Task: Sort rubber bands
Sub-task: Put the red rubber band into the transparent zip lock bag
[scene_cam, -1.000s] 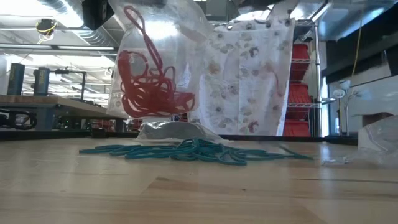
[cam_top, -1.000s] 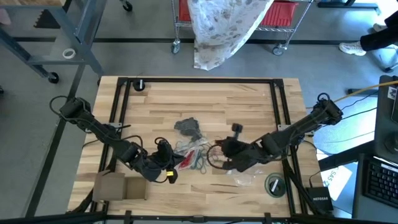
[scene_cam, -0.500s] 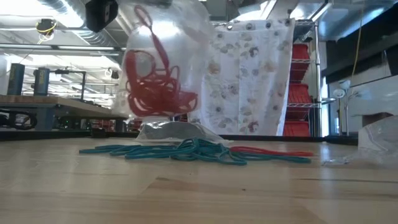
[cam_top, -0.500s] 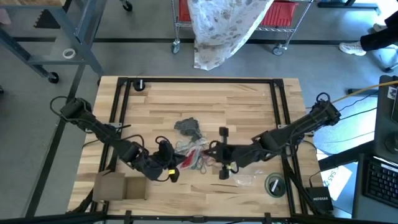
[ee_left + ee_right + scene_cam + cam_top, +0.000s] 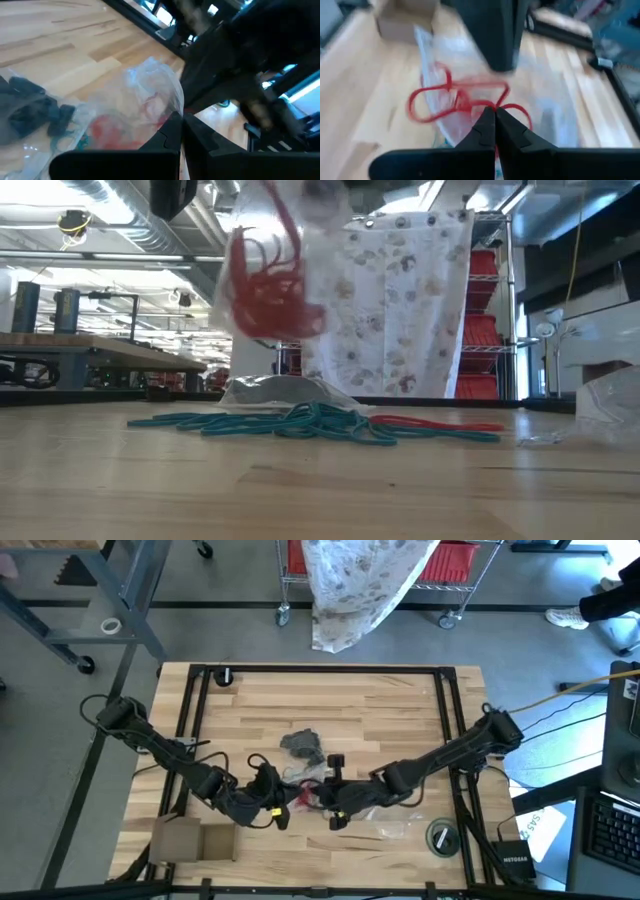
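Grey floor (image 5: pixel 60 720), wire rack (image 5: pixel 300 580) draped in patterned cloth (image 5: pixel 400 310), side workbench (image 5: pixel 90 355), ceiling ducts (image 5: pixel 120 200)

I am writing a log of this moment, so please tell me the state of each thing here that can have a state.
Left claw: shut on the clear bag.
Right claw: shut on a red rubber band.
Clear bag: lifted off the table, holding red bands.
Red rubber band: hanging from the right claw by the bag.
Teal rubber bands: loose in a pile on the table.
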